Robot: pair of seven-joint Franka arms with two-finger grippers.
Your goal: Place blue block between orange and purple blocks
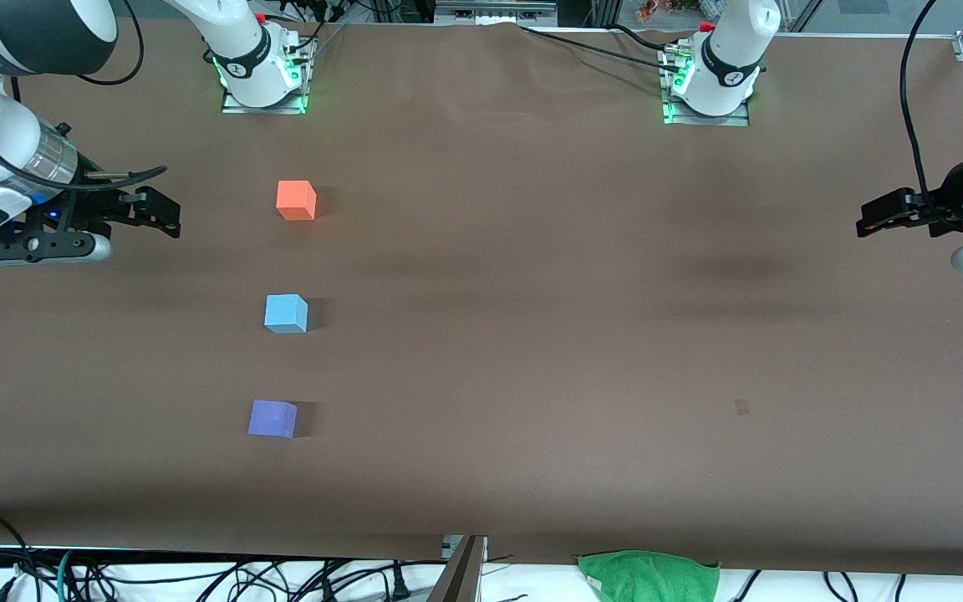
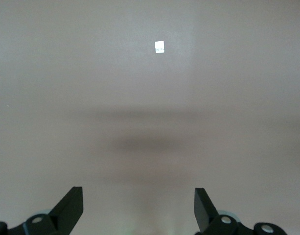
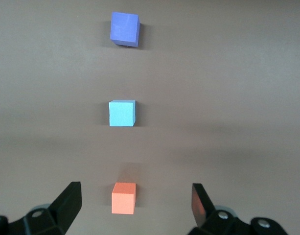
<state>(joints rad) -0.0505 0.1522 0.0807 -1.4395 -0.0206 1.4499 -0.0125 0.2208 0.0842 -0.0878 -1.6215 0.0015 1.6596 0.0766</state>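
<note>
Blue block (image 1: 285,313) sits between orange block (image 1: 296,201) and purple block (image 1: 272,418), at the right arm's end; right gripper (image 1: 155,213) empty, spread, nearer than left gripper (image 1: 874,217), also spread.

The left claw (image 2: 138,208) hangs over the bare brown worktop (image 2: 66,73) with its two black fingers (image 2: 71,203) wide apart. A small white square (image 2: 159,47) lies on the worktop.

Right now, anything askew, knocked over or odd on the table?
Nothing stands out. The orange block, blue block and purple block sit flat in a row, apart, blue in the middle. Left gripper and right gripper wait open at the table's ends, holding nothing.
</note>
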